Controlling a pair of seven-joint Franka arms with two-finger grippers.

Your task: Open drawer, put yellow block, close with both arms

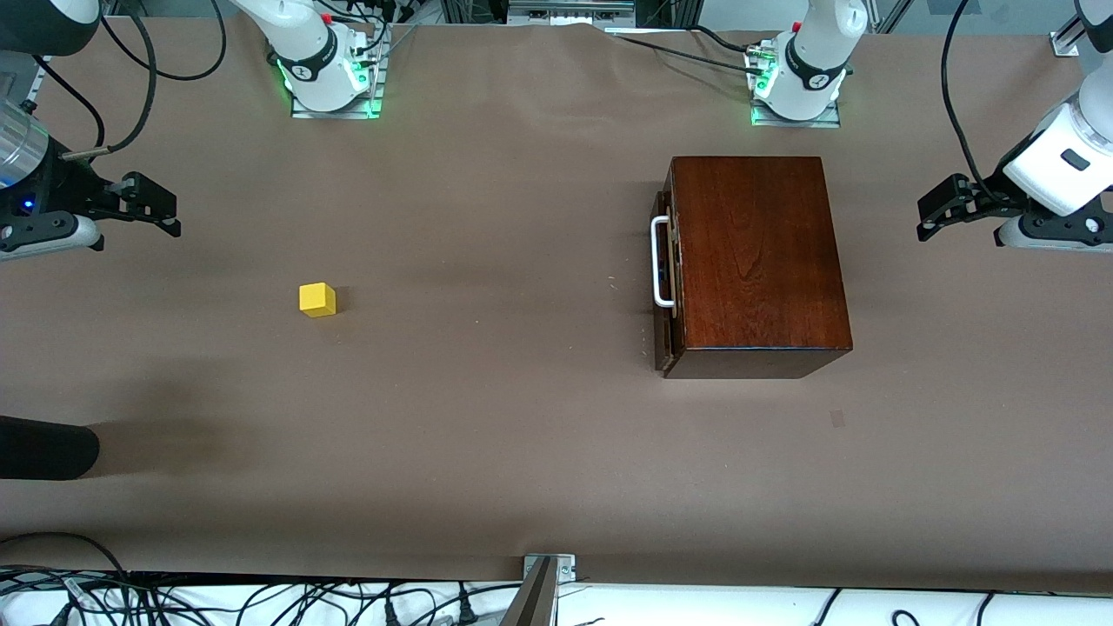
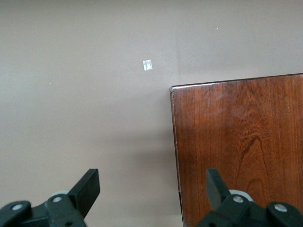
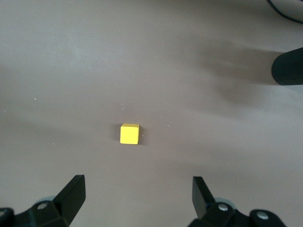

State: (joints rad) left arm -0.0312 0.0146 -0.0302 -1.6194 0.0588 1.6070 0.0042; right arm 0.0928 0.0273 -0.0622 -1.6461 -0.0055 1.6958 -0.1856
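Box (image 1: 756,261) sits on the table (image 1: 487,452) toward the left arm's end, just in front of the left arm's base. Drawer (image 1: 666,287) is fully shut, dark front flush w/ the box, white handle (image 1: 660,261) on the side facing the right arm's end. Can't see inside, so contents unknown; nothing on top of the box. Yellow block (image 1: 317,299) is out on bare table toward the right arm's end, well apart from the box, sitting flat, nothing touching it. Right gripper (image 1: 161,209) is up in the air at the right arm's edge of the table, jaws spread wide, empty. Right wrist view has the block (image 3: 129,134) lying on the table between and ahead of the two fingers (image 3: 71,194), no contact. Left gripper (image 1: 943,207) is up over the left arm's end of the table, beside the box, jaws also wide and empty. Left wrist view shows one finger (image 2: 87,187) over bare table, the other over the box top (image 2: 236,142), near its corner, clear of the wood. Small pale tape mark (image 2: 147,65) on the table near that corner. Black rounded object (image 1: 43,447) pokes in at the table edge at the right arm's end, nearer the camera than the block.
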